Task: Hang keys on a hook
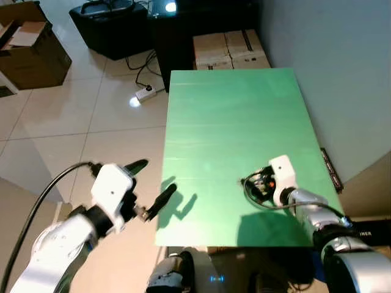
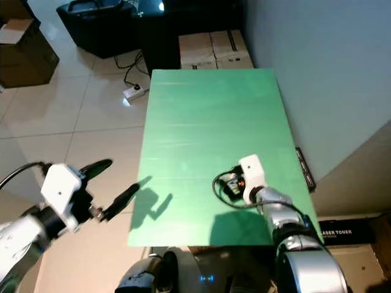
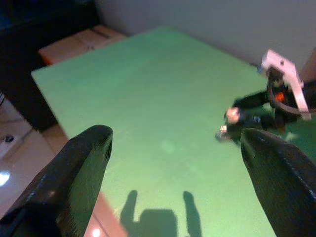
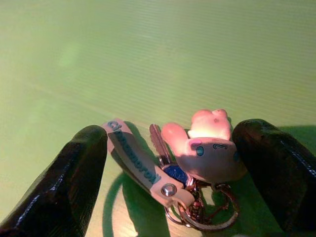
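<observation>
Straddling the keys (image 4: 185, 170) on the green worktop (image 1: 232, 122), my right pincer (image 4: 170, 163) gapes; my left pincer (image 1: 153, 186) hovers open.

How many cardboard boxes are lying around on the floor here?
At least 4: an open brown cardboard box on the far left floor, two taped boxes side by side beyond the green table, and a black LASER TONER box to the right of it.

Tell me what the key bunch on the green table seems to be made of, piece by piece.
Strap: looks like tan leather or imitation, matte, with printed letters and a metal rivet. Charm: likely soft rubber or plastic, smooth pink, slightly glossy. Key and rings: metal, by their shine. The right gripper straddles them, open.
</observation>
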Controlling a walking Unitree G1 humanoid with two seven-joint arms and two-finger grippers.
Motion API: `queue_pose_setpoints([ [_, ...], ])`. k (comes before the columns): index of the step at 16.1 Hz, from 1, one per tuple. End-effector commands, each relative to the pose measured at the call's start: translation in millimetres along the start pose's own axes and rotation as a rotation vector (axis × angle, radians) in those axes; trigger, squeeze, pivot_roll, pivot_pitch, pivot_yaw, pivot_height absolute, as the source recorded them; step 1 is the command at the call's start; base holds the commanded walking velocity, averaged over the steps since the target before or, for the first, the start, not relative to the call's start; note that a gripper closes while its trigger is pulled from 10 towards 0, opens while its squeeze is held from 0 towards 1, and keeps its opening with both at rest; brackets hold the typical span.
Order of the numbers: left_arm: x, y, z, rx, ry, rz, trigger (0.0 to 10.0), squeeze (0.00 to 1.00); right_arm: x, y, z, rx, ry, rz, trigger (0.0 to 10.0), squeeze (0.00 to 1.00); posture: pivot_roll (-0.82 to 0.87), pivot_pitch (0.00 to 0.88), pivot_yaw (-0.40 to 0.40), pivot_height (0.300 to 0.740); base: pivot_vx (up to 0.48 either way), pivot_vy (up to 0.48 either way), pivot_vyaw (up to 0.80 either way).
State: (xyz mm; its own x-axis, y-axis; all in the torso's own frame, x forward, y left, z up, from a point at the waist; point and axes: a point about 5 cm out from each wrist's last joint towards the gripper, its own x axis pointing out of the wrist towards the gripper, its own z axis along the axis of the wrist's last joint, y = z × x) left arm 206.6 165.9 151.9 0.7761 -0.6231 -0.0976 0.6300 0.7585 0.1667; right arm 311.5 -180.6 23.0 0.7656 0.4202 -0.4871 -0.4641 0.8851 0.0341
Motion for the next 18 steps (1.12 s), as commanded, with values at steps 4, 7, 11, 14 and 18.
queue_pose_setpoints([
  [4, 14.5, -1.2, -3, -0.005, -0.025, -0.007, 10.0, 0.0, -1.3, 26.1, -29, -0.035, 0.052, 0.148, 10.0, 0.0, 0.14, 0.137, 0.096, 0.74, 0.0, 0.0, 0.0],
  [7, 23.0, -3.7, -3, -0.013, -0.046, -0.018, 10.0, 0.0, -5.4, 18.7, -27, -0.074, 0.017, 0.082, 10.0, 0.0, 0.13, 0.126, 0.099, 0.74, 0.0, 0.0, 0.0],
  [11, 24.3, -2.7, -4, -0.008, -0.05, -0.018, 10.0, 0.0, -9.0, 10.3, -12, -0.078, -0.121, 0.013, 10.0, 0.0, 0.13, 0.134, 0.1, 0.74, 0.0, 0.0, 0.0],
  [14, 21.1, -3.3, -6, -0.004, -0.042, -0.01, 10.0, 0.0, -9.0, 19.2, 2, -0.146, -0.224, 0.064, 10.0, 0.0, 0.13, 0.137, 0.099, 0.74, 0.0, 0.0, 0.0],
  [18, 20.8, -2.2, -6, 0.004, -0.041, -0.005, 10.0, 0.0, -8.7, 49.4, -17, -0.256, -0.107, 0.33, 10.0, 0.0, 0.14, 0.143, 0.098, 0.74, 0.0, 0.0, 0.0],
])
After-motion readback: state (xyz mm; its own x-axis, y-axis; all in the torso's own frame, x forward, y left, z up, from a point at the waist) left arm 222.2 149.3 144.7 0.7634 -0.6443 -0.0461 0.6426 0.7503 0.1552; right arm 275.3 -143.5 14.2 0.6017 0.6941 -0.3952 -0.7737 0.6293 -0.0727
